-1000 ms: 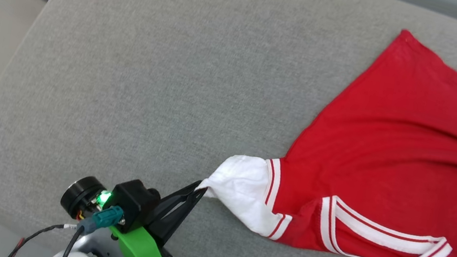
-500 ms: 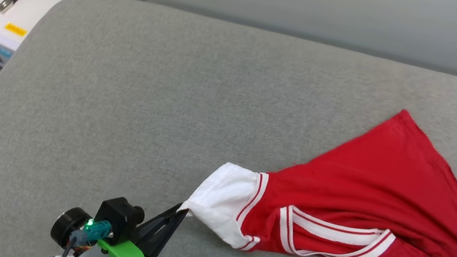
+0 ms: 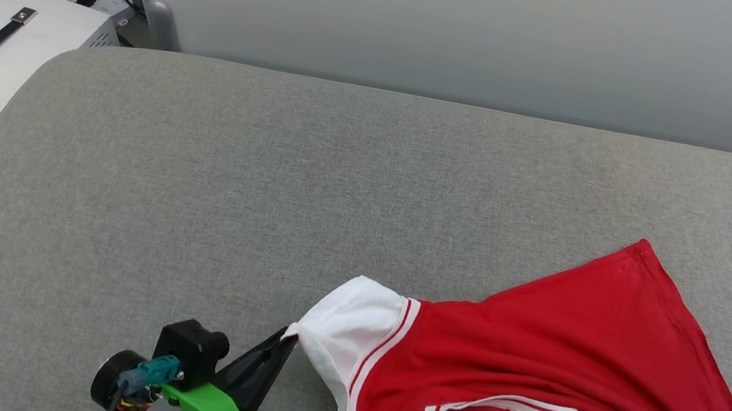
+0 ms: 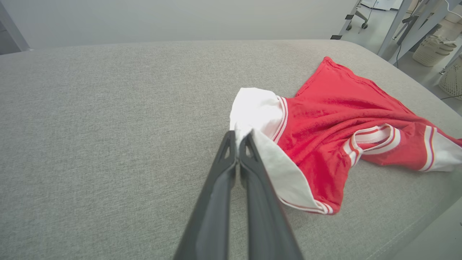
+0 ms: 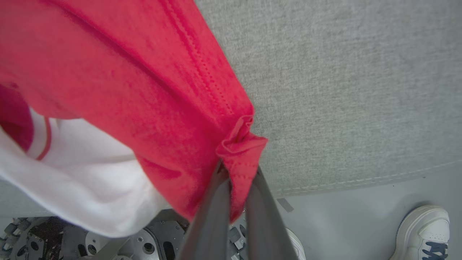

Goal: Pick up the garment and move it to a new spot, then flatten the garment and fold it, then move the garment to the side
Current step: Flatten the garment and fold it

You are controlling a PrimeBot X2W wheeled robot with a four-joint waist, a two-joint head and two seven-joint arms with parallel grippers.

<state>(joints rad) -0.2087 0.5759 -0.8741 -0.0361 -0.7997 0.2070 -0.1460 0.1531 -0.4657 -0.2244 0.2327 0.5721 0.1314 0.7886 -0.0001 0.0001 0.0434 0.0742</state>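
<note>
Jersey T-shirt [image 3: 569, 352] pinched at two points
Left gripper [image 3: 290, 336] closed on white sleeve [image 3: 341, 325], 6 o'clock; right gripper [image 5: 238, 173] closed on red hem [image 5: 242, 144].

— What carries the things on your screen?

— I see a grey padded surface [image 3: 193, 194], covered with woven cloth, with a rounded corner at the left. It reaches from the left edge of the head view to the right edge.

— And what lies on it?

— One garment [image 3: 569, 352], red with white sleeves and striped trim, in the lower right of the frame. It is wrinkled, and one red corner points upward.
</note>
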